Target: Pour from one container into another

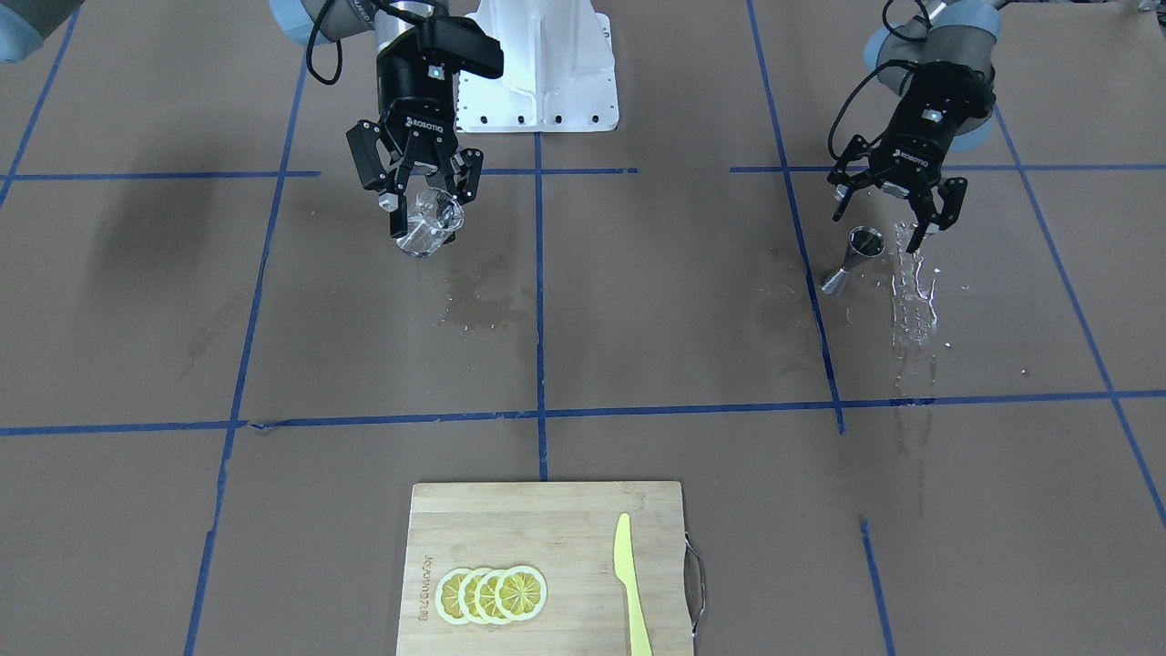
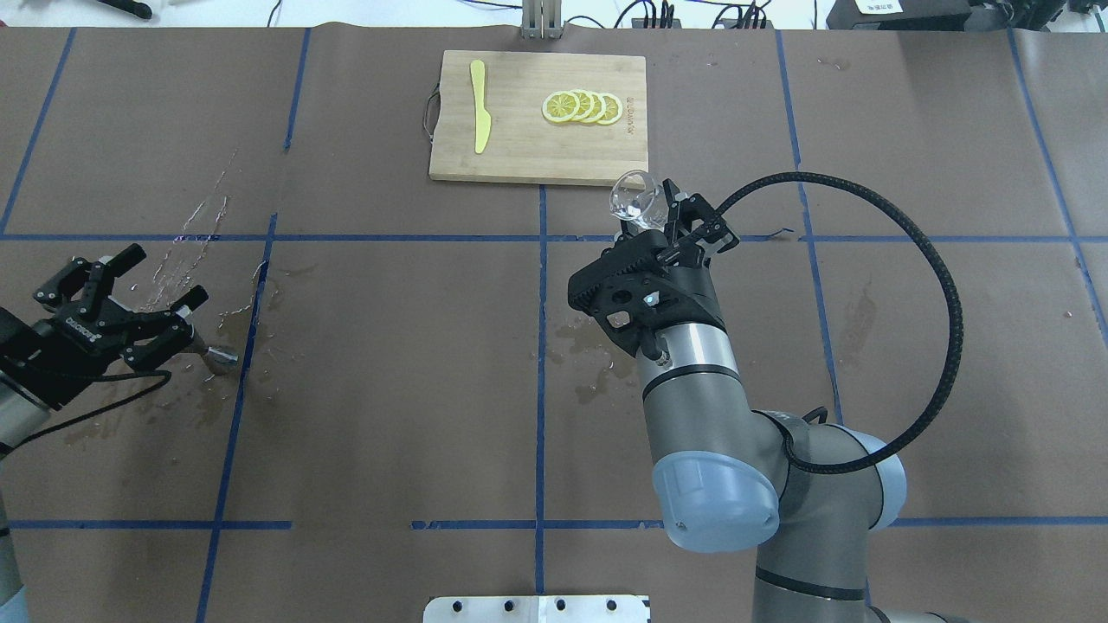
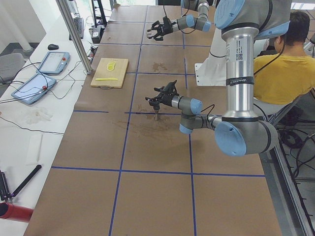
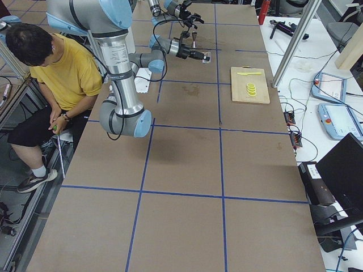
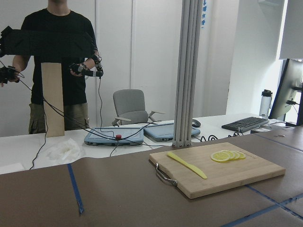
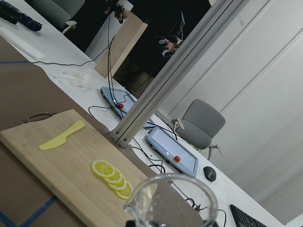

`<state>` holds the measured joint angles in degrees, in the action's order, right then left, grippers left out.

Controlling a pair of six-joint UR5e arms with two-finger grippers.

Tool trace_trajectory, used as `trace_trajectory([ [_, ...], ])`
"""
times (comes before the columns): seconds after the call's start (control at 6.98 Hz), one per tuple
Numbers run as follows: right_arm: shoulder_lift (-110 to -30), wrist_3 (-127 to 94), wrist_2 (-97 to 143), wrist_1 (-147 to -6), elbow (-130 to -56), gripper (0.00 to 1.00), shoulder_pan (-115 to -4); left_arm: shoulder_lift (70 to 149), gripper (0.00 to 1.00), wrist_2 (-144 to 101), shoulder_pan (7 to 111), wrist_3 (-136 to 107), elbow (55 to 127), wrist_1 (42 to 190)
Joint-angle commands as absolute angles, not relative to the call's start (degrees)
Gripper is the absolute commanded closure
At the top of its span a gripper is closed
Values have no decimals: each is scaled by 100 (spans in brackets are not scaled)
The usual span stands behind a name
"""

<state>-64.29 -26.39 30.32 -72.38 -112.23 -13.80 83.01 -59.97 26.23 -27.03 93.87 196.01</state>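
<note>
Tumbler [image 1: 428, 225], small and clear, is off the table in the right gripper [image 1: 424, 196], whose fingers close on its sides. The glass is tilted, and its mouth points away from the robot toward the cutting board [image 1: 547, 510]. I cannot tell whether any liquid is in it. The right arm reaches forward over the middle of the table, its wrist angled down and outward. In the overhead view the glass hangs just short of the board's near edge. The right wrist camera sees the tumbler's rim at the bottom of its view, with the board beyond it.

The steel jigger [image 1: 854, 258] stands upright on the brown paper at the robot's left, well apart from the tumbler. The left gripper [image 1: 882, 223] hovers just above it with its fingers spread wide and nothing between them. The fingertips are higher than the jigger's upper cup. The left arm lies low and stretched forward, its wrist tipped slightly downward. A streak of spilled water [image 1: 914, 293] glistens on the paper just beside the jigger. Darker wet patches [image 1: 478, 305] mark the paper below the right gripper.

Lemon slices [image 1: 492, 594] and a yellow knife [image 1: 630, 583] lie on the board.
</note>
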Motion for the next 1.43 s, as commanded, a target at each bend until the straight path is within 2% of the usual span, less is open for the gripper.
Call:
trace_trajectory([
  [0.0, -6442, -2637, 3032, -7233, -11224, 100, -1371, 8244, 1, -8206, 4210, -2086, 9378, 18980],
  [0.43, -6460, -2646, 3032, -7233, -11224, 100, -1371, 8445, 1, -10715, 6400, -655, 9422, 16750],
  [1.0, -6460, -2646, 3032, -7233, -11224, 100, -1371, 8516, 0, -9959, 7318, 949, 9081, 16086],
  [1.15, -6460, -2646, 3032, -7233, -11215, 100, -1371, 8830, 0, -10219, 7991, 993, 9062, 15057],
  [1.29, -6460, -2663, 3032, -7242, -11206, 100, -1371, 8955, 0, -10935, 8442, 1028, 9053, 14655],
])
